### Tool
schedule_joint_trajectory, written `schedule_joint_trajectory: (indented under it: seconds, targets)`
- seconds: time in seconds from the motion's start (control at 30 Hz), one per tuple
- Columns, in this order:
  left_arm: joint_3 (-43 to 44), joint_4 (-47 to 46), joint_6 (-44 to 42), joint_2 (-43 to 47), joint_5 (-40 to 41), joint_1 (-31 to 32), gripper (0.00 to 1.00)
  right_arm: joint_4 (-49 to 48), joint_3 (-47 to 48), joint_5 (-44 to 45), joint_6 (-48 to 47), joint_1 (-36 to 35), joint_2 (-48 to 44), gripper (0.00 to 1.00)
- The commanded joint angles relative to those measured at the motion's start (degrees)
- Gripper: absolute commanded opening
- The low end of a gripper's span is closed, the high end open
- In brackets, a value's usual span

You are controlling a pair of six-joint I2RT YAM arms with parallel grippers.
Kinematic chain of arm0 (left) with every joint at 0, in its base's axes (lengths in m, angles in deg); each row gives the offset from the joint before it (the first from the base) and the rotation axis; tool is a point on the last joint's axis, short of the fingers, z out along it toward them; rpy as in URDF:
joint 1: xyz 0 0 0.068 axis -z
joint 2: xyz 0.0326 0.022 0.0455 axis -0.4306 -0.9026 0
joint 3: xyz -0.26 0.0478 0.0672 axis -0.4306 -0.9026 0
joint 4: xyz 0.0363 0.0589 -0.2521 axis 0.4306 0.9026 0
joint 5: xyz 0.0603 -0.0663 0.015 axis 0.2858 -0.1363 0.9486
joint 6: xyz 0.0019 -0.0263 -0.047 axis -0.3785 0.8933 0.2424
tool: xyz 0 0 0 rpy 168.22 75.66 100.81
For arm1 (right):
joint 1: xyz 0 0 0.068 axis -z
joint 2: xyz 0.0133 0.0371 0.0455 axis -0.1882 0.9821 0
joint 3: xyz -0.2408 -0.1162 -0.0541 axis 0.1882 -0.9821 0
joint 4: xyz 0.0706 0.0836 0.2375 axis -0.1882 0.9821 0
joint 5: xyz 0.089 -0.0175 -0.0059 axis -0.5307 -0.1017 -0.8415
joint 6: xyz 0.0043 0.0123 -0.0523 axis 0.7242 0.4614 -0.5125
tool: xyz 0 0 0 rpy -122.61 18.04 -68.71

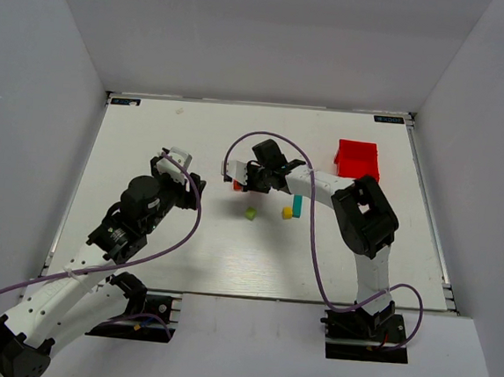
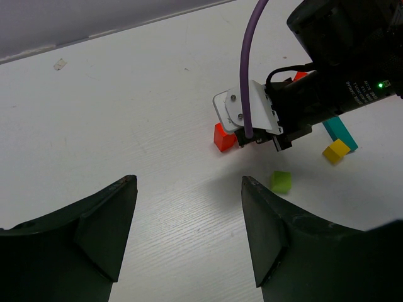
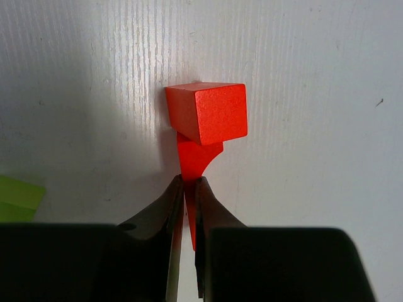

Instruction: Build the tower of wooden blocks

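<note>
My right gripper (image 3: 189,182) is shut on a thin red arch piece (image 3: 198,157), low over the table. An orange-red cube (image 3: 208,113) lies just past the arch's far end and overlaps it in the right wrist view. From above, the right gripper (image 1: 239,180) is left of the other blocks: a lime-green cube (image 1: 251,213), a yellow cube (image 1: 287,213) and a teal bar (image 1: 296,205). My left gripper (image 2: 189,207) is open over bare table with nothing between its fingers. It faces the orange-red cube (image 2: 221,137) and the lime-green cube (image 2: 281,182).
A red plastic bin (image 1: 358,159) stands at the back right. The right arm's purple cable (image 1: 265,138) loops above the blocks. White walls enclose the table (image 1: 151,136) on three sides.
</note>
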Motion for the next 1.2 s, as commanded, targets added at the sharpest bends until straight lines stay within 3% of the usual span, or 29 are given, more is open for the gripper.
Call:
schedule_joint_trajectory:
  seconds: [0.0, 0.17, 0.27, 0.4, 0.67, 0.73, 0.9, 1.17]
  targets:
    - [0.19, 0.37, -0.18, 0.3, -0.9, -0.19, 0.77, 0.09, 1.36, -1.41, 0.19, -0.45, 0.7, 0.0]
    - [0.19, 0.37, -0.18, 0.3, -0.9, -0.19, 0.77, 0.09, 1.36, -1.41, 0.1, -0.62, 0.61, 0.03]
    - [0.19, 0.37, -0.18, 0.3, -0.9, -0.19, 0.77, 0.09, 1.36, -1.32, 0.19, -0.54, 0.61, 0.1]
    - [0.19, 0.37, -0.18, 0.3, -0.9, -0.19, 0.77, -0.09, 1.19, -1.14, 0.19, -0.36, 0.79, 0.3]
    - [0.19, 0.37, -0.18, 0.3, -0.9, -0.19, 0.77, -0.44, 1.1, -0.88, 0.27, -0.54, 0.7, 0.42]
    - [0.19, 0.37, -0.18, 0.3, -0.9, -0.19, 0.77, -0.62, 0.84, -0.79, 0.36, -0.62, 0.35, 0.49]
    - [0.19, 0.37, -0.18, 0.3, -0.9, -0.19, 0.77, -0.44, 0.14, -1.14, 1.07, -0.36, -2.46, 0.54]
    - [0.19, 0.37, -0.18, 0.3, -0.9, -0.19, 0.77, -0.62, -5.49, -3.08, 3.34, 1.66, -16.52, 0.55]
